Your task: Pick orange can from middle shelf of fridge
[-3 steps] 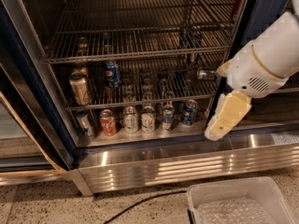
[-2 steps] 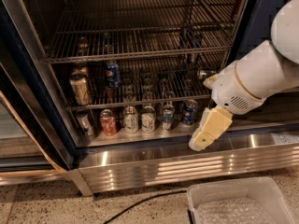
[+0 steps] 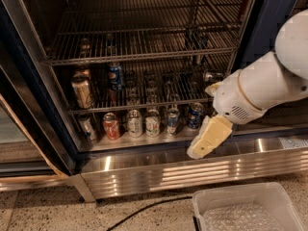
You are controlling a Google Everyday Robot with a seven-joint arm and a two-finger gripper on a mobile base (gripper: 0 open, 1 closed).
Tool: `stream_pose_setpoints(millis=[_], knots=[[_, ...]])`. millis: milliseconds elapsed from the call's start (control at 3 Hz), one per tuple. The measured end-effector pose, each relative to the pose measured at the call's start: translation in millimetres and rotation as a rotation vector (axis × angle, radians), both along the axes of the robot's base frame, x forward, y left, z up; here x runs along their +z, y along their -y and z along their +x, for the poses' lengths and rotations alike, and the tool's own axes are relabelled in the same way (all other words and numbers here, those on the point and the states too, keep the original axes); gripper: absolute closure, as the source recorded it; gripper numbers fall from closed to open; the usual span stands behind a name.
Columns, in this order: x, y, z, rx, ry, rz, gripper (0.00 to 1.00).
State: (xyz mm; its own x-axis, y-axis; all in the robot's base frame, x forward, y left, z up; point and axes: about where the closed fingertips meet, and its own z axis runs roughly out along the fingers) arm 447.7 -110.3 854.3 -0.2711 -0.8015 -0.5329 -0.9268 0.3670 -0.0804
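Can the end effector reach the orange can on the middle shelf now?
Probably yes, after moving: the end effector hangs low right, before the base panel; the orange can stands far left at the middle shelf front, nothing blocking it.

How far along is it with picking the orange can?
Done: the dark-blue drinks fridge stands open. In hand: the approach; the pale gripper hangs low right, by the ribbed steel base. Left: reach the dull orange-gold can on the wire middle shelf, grasp, withdraw.
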Motion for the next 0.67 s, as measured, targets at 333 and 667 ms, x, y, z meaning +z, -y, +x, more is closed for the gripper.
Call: stream_pose_setpoints(millis=[333,667], knots=[[-22.9,-40.5,2.2,-0.027,-0.001,0.135,0.0],[-33.1,-79.6,20.7,-0.054,0.045,0.249,0.0]])
